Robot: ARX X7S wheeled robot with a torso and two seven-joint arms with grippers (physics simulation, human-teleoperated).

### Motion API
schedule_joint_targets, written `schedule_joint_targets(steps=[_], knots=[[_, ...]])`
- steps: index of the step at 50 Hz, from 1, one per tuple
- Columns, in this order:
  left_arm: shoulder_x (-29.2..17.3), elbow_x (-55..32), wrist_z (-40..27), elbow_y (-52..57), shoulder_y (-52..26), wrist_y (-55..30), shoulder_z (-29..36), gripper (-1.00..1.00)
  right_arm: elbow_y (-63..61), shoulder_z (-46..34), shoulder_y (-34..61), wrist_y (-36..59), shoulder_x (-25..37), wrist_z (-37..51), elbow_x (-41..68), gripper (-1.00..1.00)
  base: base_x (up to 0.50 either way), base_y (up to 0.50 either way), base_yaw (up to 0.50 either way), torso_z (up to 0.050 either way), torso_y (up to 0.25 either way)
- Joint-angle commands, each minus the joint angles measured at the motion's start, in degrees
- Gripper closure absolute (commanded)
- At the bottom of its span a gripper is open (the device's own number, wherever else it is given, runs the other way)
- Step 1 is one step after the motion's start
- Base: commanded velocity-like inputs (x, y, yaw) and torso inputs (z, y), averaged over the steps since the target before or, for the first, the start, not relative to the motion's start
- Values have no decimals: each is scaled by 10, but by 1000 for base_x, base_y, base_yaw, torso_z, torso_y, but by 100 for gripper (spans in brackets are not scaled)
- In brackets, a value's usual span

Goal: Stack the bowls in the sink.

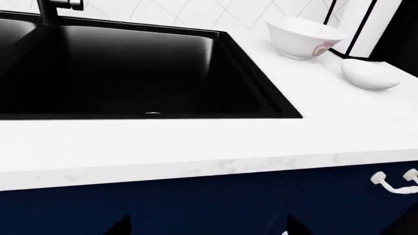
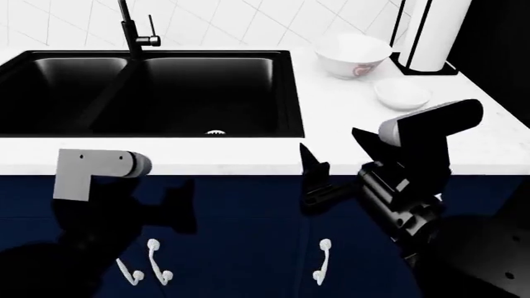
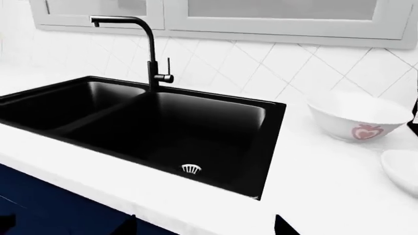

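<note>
A white marbled countertop (image 2: pixel 248 162) over navy cabinets (image 2: pixel 248 248) is backed by white diagonal tile. The black sink (image 2: pixel 290 93) is set in it at ten o'clock; both bowls, larger (image 2: pixel 354 56) and smaller (image 2: pixel 403 94), rest at one o'clock. The right gripper (image 2: pixel 336 149) is held spread; the left gripper's (image 2: pixel 178 208) fingers are spread too.
</note>
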Motion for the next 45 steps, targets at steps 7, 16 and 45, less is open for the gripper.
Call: schedule_joint_targets(steps=[7,16,45], knots=[[-99,-275,-218,-105,-91,35,44,-100,152,-84,203,11,34,93,115,-100,0,0,0,0,0],[-119,-302,-232,-114,-107,56,56,-100,241,-162,279,-38,50,11,18,-100,0,0,0,0,0],[-136,-310,-228,-94,-87,81,52,-100,342,-283,371,-101,78,-101,-84,-100,167,0,0,0,0]])
